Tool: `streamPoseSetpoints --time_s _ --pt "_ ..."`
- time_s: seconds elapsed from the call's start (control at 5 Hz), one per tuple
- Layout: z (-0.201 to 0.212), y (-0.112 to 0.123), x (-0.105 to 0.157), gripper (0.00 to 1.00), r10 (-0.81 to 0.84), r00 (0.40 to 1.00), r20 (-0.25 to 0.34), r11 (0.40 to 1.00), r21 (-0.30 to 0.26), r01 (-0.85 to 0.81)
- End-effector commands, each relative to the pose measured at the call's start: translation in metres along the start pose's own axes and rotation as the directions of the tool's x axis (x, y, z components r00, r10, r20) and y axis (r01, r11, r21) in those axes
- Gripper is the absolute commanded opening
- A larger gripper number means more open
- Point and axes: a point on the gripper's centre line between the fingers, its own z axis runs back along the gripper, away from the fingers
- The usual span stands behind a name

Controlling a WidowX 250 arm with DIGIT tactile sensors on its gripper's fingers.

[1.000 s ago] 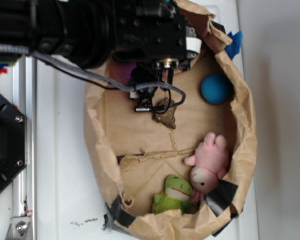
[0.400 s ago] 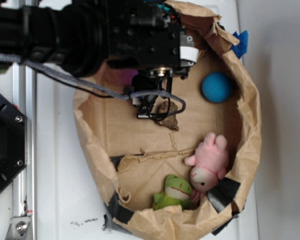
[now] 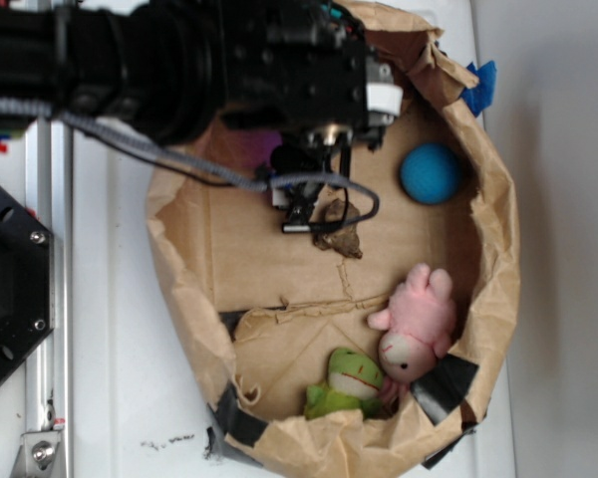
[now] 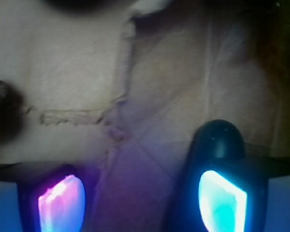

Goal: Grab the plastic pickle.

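My gripper hangs low inside the brown paper bag, under the black arm. In the wrist view the gripper is open, and mostly creased paper lies between the glowing pads. A dark, smooth, round-ended shape sticks out just beyond the right pad and reaches partly into the gap; it looks like the plastic pickle, though the colour is too dark to be sure. In the exterior view the pickle is hidden under the arm.
A brown lumpy piece lies right beside the gripper and shows at the wrist view's left edge. Also in the bag are a blue ball, a pink plush, a green plush frog and something purple.
The arm has crept slightly to the right, with the gripper still beside the brown piece. The bag's left wall bulged outward early on. The toys have not moved.
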Motion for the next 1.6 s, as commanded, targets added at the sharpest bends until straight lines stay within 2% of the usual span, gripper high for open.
streamPoseSetpoints --time_s 0.0,0.2,0.4,0.6,1.0,1.2,1.4 --pt "0.015 0.048 -0.008 1.0 0.136 0.991 0.002 0.99 -0.036 -0.136" --pt "0.007 0.043 -0.005 1.0 0.128 0.992 -0.023 0.99 -0.063 -0.129" --pt "-0.009 0.022 0.002 1.0 0.07 0.996 -0.048 0.996 -0.045 -0.072" --pt "-0.017 0.012 0.004 1.0 0.04 0.997 -0.059 0.998 -0.045 -0.043" --pt "-0.015 0.008 0.002 1.0 0.026 0.998 -0.05 0.998 -0.052 -0.029" --pt "-0.014 0.007 0.001 0.0 0.036 0.998 -0.042 0.998 -0.056 -0.039" --pt "-0.012 0.006 0.001 0.0 0.026 0.999 -0.037 0.998 -0.055 -0.028"
